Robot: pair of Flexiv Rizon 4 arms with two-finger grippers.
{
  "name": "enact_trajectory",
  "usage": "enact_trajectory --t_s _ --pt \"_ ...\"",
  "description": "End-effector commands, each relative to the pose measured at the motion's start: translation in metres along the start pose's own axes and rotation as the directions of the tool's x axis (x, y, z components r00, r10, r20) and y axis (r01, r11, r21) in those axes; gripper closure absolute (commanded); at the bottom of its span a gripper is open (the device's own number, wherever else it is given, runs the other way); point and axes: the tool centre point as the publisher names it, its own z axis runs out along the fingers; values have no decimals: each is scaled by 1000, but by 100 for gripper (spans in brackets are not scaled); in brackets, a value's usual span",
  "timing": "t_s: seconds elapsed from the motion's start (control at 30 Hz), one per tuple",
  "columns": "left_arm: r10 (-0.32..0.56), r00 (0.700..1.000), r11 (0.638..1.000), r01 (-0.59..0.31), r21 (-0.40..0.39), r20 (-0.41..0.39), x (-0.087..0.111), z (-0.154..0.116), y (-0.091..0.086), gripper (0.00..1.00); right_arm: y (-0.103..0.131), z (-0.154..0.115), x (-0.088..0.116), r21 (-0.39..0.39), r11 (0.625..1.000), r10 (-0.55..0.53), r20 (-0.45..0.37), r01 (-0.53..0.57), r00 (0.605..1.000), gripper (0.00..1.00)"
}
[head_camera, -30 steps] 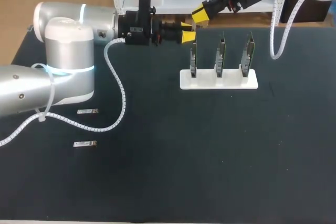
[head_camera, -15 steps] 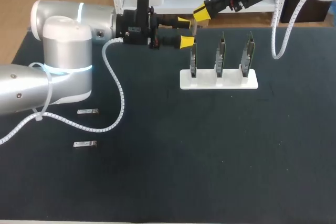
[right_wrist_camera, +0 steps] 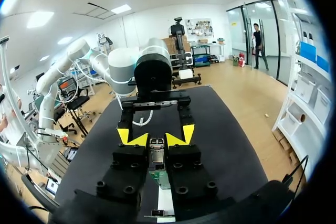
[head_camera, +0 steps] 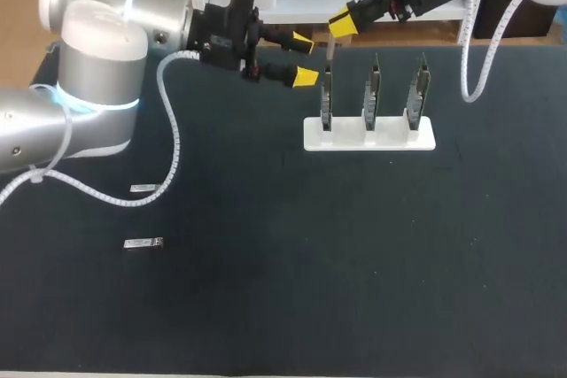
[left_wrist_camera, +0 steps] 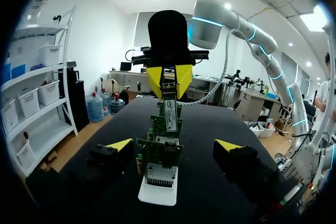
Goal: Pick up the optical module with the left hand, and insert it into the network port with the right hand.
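The left pincer (left_wrist_camera: 173,145) gapes wide and empty facing the row of boards (left_wrist_camera: 159,153), while beyond it the right pincer (head_camera: 339,22) grips the optical module (right_wrist_camera: 156,156) between its tips just above the end board (head_camera: 326,99), so insertion looks to need a straight, aligned push down.

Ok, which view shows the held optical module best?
The left wrist view: the optical module shows at full length, side on. The right wrist view shows only its end; the head view, a faint sliver.
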Motion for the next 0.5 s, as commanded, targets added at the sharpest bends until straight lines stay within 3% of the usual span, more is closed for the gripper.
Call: enact_trajectory --t_s 0.03,0.5 --pt "-5 999 1000 6 14 -40 1 3 5 0 4 -1 2 10 1000 0 5 0 1000 100" --pt "17 989 1000 -15 10 -150 13 -1 9 0 4 -2 1 20 1000 -7 16 7 1000 100"
